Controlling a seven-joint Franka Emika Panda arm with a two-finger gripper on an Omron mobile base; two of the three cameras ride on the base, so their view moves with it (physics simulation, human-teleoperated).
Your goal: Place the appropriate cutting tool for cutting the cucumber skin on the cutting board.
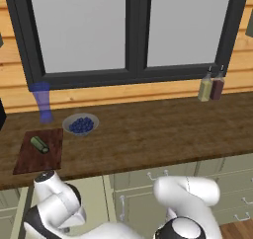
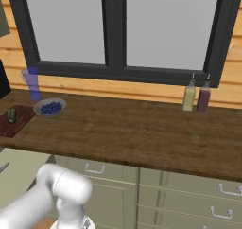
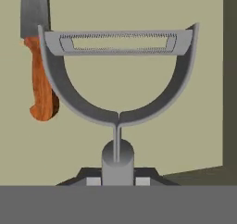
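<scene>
The all-grey peeler (image 3: 120,119) fills the hand view, its rounded head and slotted blade up and its thin handle running down into my gripper (image 3: 118,180), which is shut on it. Behind it to the left, the orange-handled knife (image 3: 41,84) lies on a beige surface. The dark reddish-brown cutting board (image 1: 29,159) sits at the left end of the wooden counter, with the stubby green cucumber (image 1: 39,144) lying on it. From the right base view the cutting board (image 2: 16,123) and cucumber (image 2: 11,115) are at the far left. My arm bends low in front of the counter, below the board.
A bowl of blueberries (image 1: 80,124) stands just right of the board, and a blue glass (image 1: 43,102) is behind it by the window. Two bottles (image 2: 196,96) stand at the counter's far right. Drawers with handles (image 2: 97,169) run under the counter.
</scene>
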